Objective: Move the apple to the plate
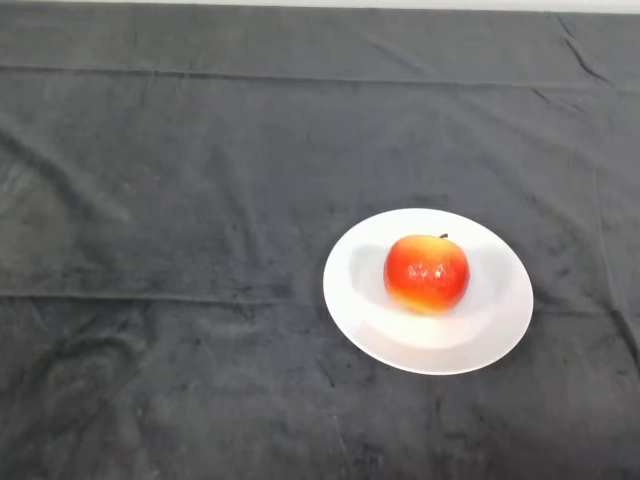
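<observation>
A red and yellow apple (pixel 427 272) with a short dark stem sits upright in the middle of a white round plate (pixel 485 335). The plate lies on the dark cloth to the right of the view's centre.
The dark cloth (pixel 180 250) covers the whole table and has folds and creases. A pale strip of the table's far edge (pixel 400 4) shows at the top.
</observation>
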`<state>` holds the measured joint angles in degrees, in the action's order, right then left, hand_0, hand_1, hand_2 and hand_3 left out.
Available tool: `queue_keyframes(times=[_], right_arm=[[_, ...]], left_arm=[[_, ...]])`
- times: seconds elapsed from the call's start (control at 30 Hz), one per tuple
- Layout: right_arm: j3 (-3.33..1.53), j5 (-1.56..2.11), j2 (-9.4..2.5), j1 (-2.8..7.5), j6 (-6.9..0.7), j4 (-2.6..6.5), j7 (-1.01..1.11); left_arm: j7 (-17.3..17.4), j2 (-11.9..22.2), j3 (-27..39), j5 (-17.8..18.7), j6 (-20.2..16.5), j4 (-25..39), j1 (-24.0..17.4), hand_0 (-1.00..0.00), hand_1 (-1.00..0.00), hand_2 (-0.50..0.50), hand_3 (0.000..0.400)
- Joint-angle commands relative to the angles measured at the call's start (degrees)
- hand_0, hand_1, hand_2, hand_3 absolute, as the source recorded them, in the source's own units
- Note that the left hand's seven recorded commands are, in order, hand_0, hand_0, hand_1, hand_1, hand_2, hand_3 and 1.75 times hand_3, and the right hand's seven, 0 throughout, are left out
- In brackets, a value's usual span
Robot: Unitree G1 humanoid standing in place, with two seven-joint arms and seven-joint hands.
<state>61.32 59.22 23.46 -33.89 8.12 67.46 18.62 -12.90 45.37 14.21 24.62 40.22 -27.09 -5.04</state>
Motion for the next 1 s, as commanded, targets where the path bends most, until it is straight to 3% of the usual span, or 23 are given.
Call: queue_keyframes(times=[0.03, 0.3, 1.0], right_arm=[[0.57, -0.19, 2.01, 0.43, 0.10, -0.61, -0.11], [0.61, -0.16, 2.06, 0.39, 0.12, -0.48, -0.04], [0.70, -0.10, 2.16, 0.31, 0.17, -0.22, 0.12]], left_arm=[[0.5, 1.3, 3.1, 1.5, 1.9, -2.3, -1.8, 0.00, 0.00, 0.00, 0.000], [2.1, -0.3, 8.7, 3.1, 4.5, -7.7, -2.3, 0.00, 0.00, 0.00, 0.000], [3.4, -2.9, 13.4, 0.9, 3.8, -11.1, 0.7, 0.00, 0.00, 0.00, 0.000]])
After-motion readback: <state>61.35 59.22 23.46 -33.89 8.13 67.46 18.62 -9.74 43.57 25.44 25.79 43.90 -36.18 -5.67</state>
